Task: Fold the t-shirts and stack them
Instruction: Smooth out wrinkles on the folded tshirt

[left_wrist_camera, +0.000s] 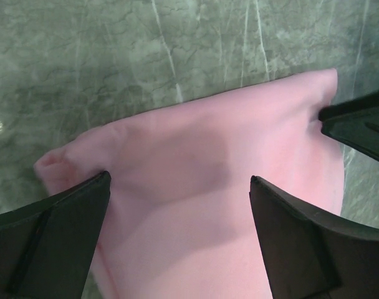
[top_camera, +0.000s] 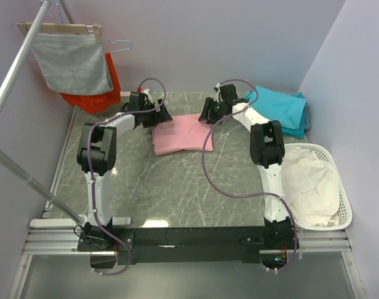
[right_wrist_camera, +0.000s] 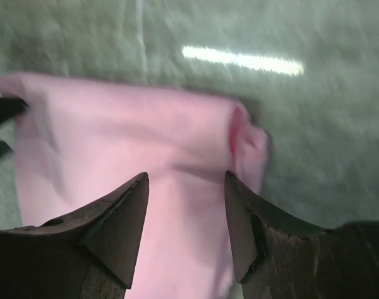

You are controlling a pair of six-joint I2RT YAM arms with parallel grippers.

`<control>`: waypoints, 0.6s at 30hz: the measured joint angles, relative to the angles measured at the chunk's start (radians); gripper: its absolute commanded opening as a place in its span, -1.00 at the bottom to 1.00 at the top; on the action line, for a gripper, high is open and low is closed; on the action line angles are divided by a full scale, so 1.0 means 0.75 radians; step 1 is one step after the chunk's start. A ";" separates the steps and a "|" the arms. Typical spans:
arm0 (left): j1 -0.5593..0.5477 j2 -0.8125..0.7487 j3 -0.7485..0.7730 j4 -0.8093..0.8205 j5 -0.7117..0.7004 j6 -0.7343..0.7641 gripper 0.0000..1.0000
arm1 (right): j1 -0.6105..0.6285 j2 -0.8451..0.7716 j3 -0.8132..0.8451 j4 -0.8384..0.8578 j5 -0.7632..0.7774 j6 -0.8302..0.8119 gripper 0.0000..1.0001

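A light pink t-shirt lies folded into a rough rectangle at the back middle of the marble table. My left gripper is open over its far left edge, the pink cloth between the spread fingers. My right gripper is open over its far right edge, the pink cloth showing between the fingers. The right gripper's black tip shows at the right edge of the left wrist view. A folded teal t-shirt stack lies at the back right corner.
A white laundry basket holding pale cloth stands at the right edge. A grey cloth on a wooden hanger and an orange-red garment hang from a metal rack at back left. Walls close the back and sides.
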 measured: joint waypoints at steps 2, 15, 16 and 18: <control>0.004 -0.020 -0.008 -0.027 -0.014 0.010 0.99 | -0.004 -0.089 -0.150 0.064 0.021 -0.016 0.21; 0.034 -0.465 -0.367 -0.117 -0.103 0.008 0.99 | -0.035 -0.553 -0.527 0.079 0.130 -0.080 0.22; 0.034 -0.495 -0.424 -0.099 -0.105 0.006 0.99 | -0.035 -0.571 -0.566 0.091 0.121 -0.078 0.22; 0.034 -0.540 -0.538 -0.083 -0.104 -0.005 0.99 | -0.035 -0.598 -0.666 0.103 0.099 -0.070 0.22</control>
